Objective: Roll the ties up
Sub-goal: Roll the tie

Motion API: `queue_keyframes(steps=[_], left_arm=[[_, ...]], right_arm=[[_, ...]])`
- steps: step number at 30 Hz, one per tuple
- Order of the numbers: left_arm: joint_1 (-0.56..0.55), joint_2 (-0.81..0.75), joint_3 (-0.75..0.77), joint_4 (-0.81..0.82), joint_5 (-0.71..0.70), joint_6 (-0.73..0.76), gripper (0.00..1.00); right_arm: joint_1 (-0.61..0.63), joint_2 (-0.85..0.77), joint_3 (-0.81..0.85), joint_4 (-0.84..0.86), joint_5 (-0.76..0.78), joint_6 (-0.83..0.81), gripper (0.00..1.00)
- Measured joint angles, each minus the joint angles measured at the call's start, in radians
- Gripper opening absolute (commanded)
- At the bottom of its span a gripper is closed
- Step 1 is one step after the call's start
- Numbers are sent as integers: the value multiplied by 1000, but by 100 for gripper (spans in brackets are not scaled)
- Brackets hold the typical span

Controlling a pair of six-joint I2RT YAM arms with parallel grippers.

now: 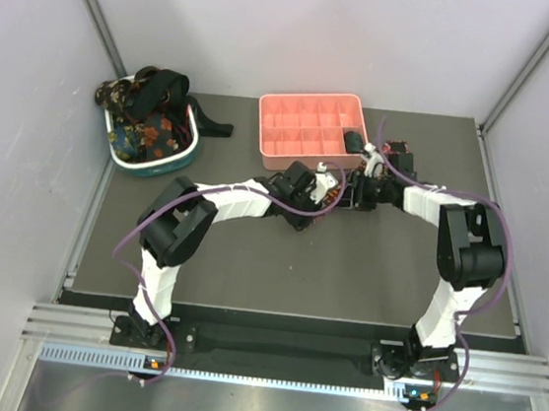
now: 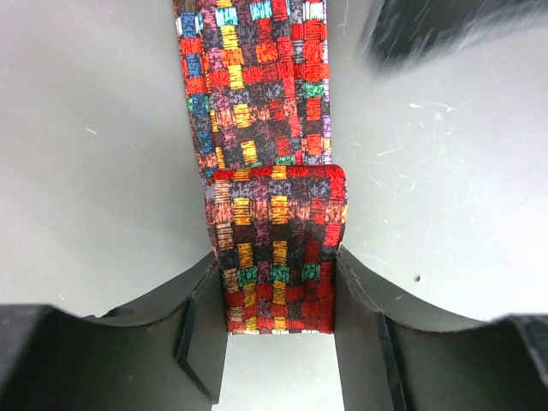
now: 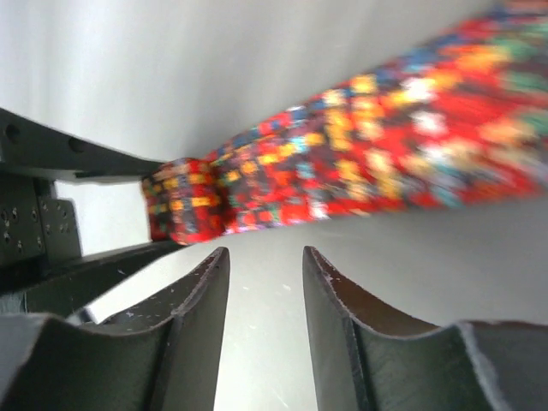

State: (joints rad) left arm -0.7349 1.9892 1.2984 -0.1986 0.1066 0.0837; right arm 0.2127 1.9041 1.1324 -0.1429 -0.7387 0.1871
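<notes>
A red-yellow-dark plaid tie (image 2: 257,86) lies flat on the grey table, running away from my left wrist camera. Its near end is folded over into a short roll (image 2: 278,214). My left gripper (image 2: 276,278) is shut on that roll, one finger pressing each side edge. In the right wrist view the same tie (image 3: 385,163) runs up to the right and the roll (image 3: 184,210) sits at the left. My right gripper (image 3: 265,253) stands open just short of the tie, with nothing between its fingers. From above, both grippers (image 1: 324,186) (image 1: 359,180) meet below the pink tray and hide the tie.
A pink compartment tray (image 1: 312,97) stands just behind the two grippers. At the far left a teal-and-white oval basket (image 1: 150,164) holds more ties (image 1: 146,112), dark floral and black, some hanging over its rim. Walls close in the table on three sides.
</notes>
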Motion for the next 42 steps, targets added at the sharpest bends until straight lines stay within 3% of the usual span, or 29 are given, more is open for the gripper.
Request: queue_keyframes(steps=[12, 17, 25, 31, 37, 42], left_arm=[[-1, 54, 140, -217, -16, -43, 50], [-1, 85, 208, -319, -19, -72, 50], [-2, 131, 298, -448, -8, -98, 50], [-5, 150, 338, -517, -5, -102, 50], [-5, 176, 387, -584, 1, -105, 48], [-6, 187, 408, -645, 10, -108, 47]], right_arm=[[6, -441, -388, 201, 344, 97, 41], [226, -642, -492, 225, 567, 63, 41], [607, -780, -586, 247, 896, -54, 44], [859, -709, -547, 252, 1075, -187, 46], [1019, -424, -342, 219, 1257, -323, 47], [1084, -187, -171, 158, 1404, -407, 50]])
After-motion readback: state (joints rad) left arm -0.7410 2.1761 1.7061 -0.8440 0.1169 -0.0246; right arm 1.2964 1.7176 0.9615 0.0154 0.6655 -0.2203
